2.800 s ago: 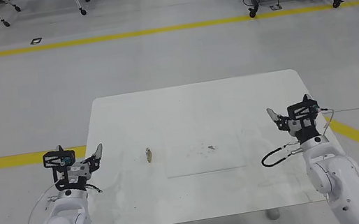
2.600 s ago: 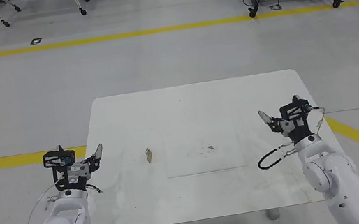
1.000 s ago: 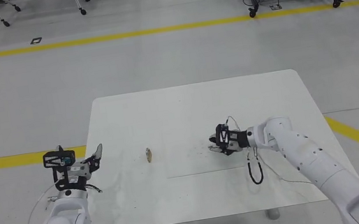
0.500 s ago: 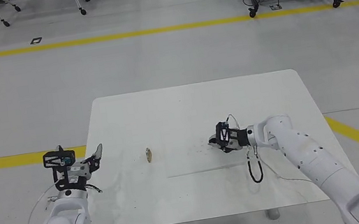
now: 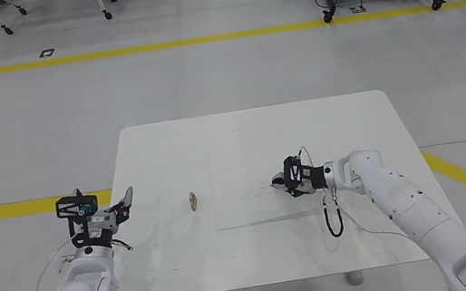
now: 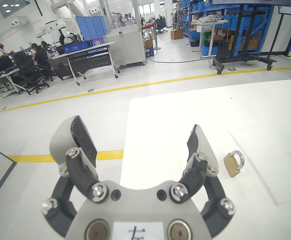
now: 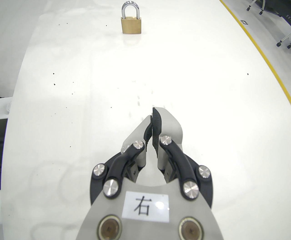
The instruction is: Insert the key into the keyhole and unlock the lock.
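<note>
A small brass padlock (image 5: 193,200) with a silver shackle stands upright on the white table (image 5: 250,134), left of centre; it also shows in the left wrist view (image 6: 232,164) and the right wrist view (image 7: 131,21). My right gripper (image 5: 280,181) (image 7: 152,114) is low over the table's middle, pointing at the padlock from well to its right. Its fingers are shut, with a small key tip just showing at them from above; the wrist view hides the key between the pads. My left gripper (image 5: 123,204) (image 6: 136,122) hangs open and empty at the table's left edge.
A thin clear sheet (image 5: 267,213) lies on the table's front middle. A black cable (image 5: 329,217) loops under the right forearm. Yellow floor lines run past both sides of the table; carts and shelving stand far behind.
The right arm swung from the table's right edge to the centre, went down at the key and shut its fingers. The left arm has kept still.
</note>
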### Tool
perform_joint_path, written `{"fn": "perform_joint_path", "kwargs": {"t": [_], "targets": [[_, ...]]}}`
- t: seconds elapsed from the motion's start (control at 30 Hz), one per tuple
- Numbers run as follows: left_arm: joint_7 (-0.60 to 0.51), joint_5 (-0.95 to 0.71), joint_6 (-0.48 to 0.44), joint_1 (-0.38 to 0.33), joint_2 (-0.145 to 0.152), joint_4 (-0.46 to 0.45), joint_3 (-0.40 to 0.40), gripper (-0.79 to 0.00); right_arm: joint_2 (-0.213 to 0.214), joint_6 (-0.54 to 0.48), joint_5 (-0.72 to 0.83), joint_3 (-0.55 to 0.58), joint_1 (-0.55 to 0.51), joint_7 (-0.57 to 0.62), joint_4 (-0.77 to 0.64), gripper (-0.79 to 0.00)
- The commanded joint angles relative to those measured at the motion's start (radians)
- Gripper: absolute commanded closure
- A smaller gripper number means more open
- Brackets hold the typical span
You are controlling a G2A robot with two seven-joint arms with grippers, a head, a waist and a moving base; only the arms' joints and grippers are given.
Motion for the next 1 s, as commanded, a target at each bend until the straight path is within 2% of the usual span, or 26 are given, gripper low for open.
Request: {"fn": "perform_joint_path", "kwargs": {"t": [0.0,0.07,0.13,0.27,0.33,0.63,0.67,0.73,0.8,0.87,0.97], "targets": [[0.0,0.0,0.0,0.0,0.0,0.0,0.0,-0.785,0.0,0.0,0.0,0.0,0.0,0.0,0.0,0.0],[0.0,0.0,0.0,0.0,0.0,0.0,0.0,-0.785,0.0,0.0,0.0,0.0,0.0,0.0,0.0,0.0],[-0.012,0.129,-0.021,0.01,0.003,-0.035,0.04,-0.785,0.0,0.0,0.0,0.0,0.0,0.0,0.0,0.0],[-0.093,0.368,-0.123,-0.02,0.003,-0.102,0.189,-0.785,0.0,0.0,0.0,0.0,0.0,0.0,0.0,0.0],[-0.154,0.399,-0.157,-0.053,-0.002,-0.13,0.257,-0.785,0.0,0.0,0.0,0.0,0.0,0.0,0.0,0.0],[-0.147,0.381,-0.157,-0.054,-0.003,-0.13,0.26,-0.785,0.0,0.0,0.0,0.0,0.0,0.0,0.0,0.0],[-0.139,0.346,-0.169,-0.054,-0.005,-0.124,0.265,-0.785,0.0,0.0,0.0,0.0,0.0,0.0,0.0,0.0],[-0.127,0.3,-0.267,-0.065,-0.004,-0.126,0.289,-0.785,0.0,0.0,0.0,0.0,0.0,0.0,0.0,0.0],[-0.156,0.332,-0.296,-0.087,-0.006,-0.114,0.325,-0.785,0.0,0.0,0.0,0.0,0.0,0.0,0.0,0.0],[-0.213,0.378,-0.296,-0.132,-0.013,-0.076,0.387,-0.785,0.0,0.0,0.0,0.0,0.0,0.0,0.0,0.0],[-0.294,0.457,-0.248,-0.23,-0.035,0.019,0.502,-0.785,0.0,0.0,0.0,0.0,0.0,0.0,0.0,0.0]]}}
